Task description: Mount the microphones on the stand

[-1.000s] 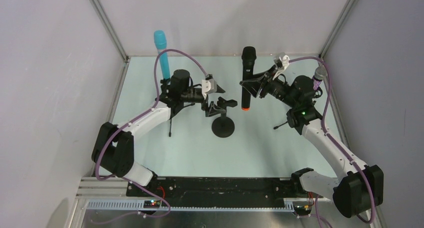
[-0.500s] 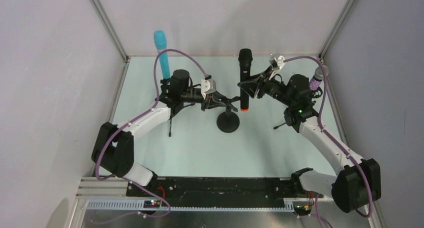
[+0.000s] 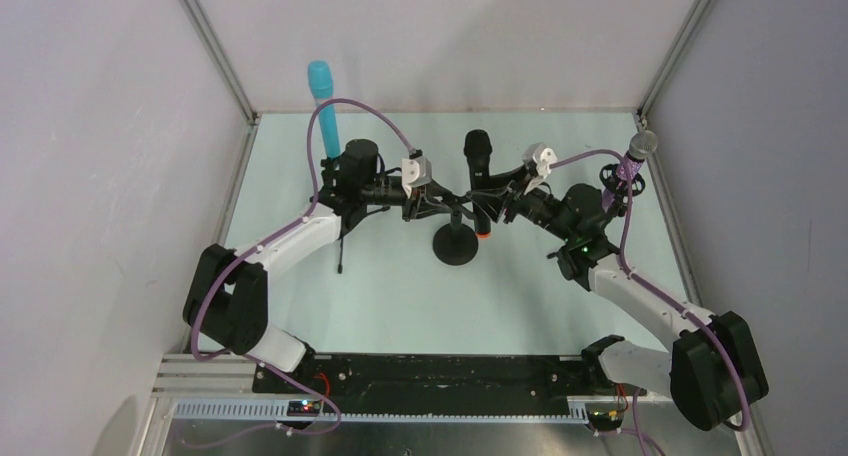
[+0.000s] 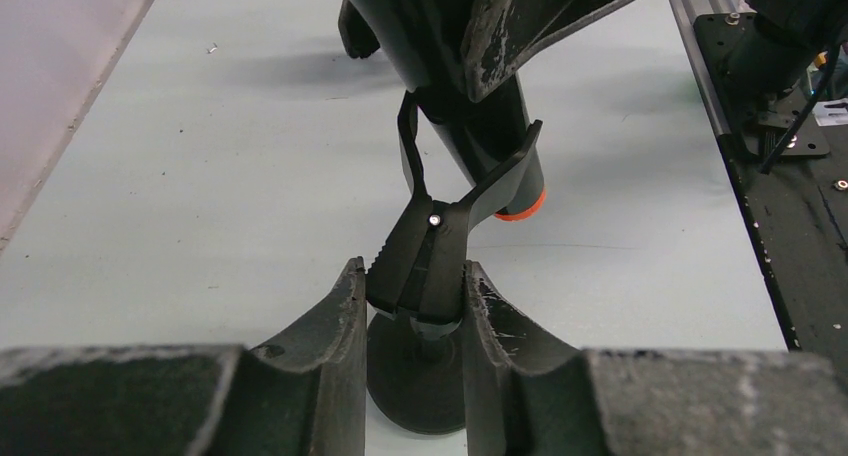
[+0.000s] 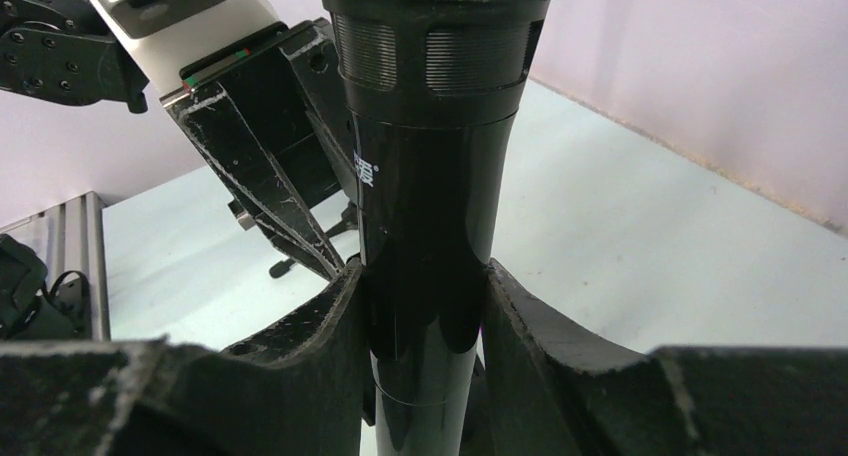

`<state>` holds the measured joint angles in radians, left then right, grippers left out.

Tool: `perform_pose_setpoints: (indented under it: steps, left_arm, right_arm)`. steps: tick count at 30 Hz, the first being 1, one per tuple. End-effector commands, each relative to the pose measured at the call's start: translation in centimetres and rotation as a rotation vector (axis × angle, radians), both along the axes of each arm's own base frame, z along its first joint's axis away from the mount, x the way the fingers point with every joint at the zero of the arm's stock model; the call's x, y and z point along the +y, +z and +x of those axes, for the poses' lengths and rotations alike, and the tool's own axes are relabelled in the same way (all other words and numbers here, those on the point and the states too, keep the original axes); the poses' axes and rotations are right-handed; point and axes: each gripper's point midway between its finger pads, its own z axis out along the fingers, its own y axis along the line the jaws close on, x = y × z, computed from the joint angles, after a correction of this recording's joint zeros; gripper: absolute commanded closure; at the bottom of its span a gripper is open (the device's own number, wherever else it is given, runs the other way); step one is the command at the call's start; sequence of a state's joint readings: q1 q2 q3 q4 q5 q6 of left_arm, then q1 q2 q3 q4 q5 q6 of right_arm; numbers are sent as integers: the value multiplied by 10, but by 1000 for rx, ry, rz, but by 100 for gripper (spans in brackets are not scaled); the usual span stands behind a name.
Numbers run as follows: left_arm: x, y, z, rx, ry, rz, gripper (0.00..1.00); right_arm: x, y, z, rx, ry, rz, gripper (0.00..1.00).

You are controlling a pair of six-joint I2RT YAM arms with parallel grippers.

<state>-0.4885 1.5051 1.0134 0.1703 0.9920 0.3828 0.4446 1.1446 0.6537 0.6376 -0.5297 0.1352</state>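
My right gripper [image 3: 500,198] [image 5: 425,276] is shut on the black microphone [image 3: 478,171] [image 5: 432,206] and holds it upright. Its orange end [image 4: 520,208] points down, off to the right of the stand's round base [image 3: 455,246] [image 4: 410,381]. My left gripper [image 3: 437,204] [image 4: 412,276] is shut on the handles of the stand's black spring clip [image 4: 425,261]. The clip's two prongs stand apart on either side of the black mic's lower body [image 4: 480,126]. The cyan microphone [image 3: 322,106] stands upright at the back left, the purple one [image 3: 637,154] at the back right.
Thin tripod legs [image 3: 341,251] stand under the cyan mic behind my left arm, and another leg [image 3: 560,249] shows under my right arm. Grey walls close in on three sides. A black rail [image 4: 770,126] runs along the table's near edge.
My left gripper has closed on the stand's clip. My right arm has carried the black mic left and down, from beside the stand into the clip's prongs.
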Motion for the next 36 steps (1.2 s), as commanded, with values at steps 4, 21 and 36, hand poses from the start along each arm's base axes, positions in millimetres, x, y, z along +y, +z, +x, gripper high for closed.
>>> perform_pose_setpoints:
  steps: [4,21,36]
  left_arm:
    - [1,3,-9,3,-18,-3,100]
    - [1,4,-10,-3,-16,-4,100]
    - [2,10,-13,-18,-25,-14,100]
  right_arm:
    - [-9,55,-5,-261,-70,91,100]
    - [5,40,-5,-312,-62,102,100]
    - [5,20,-10,-334,-92,108,100]
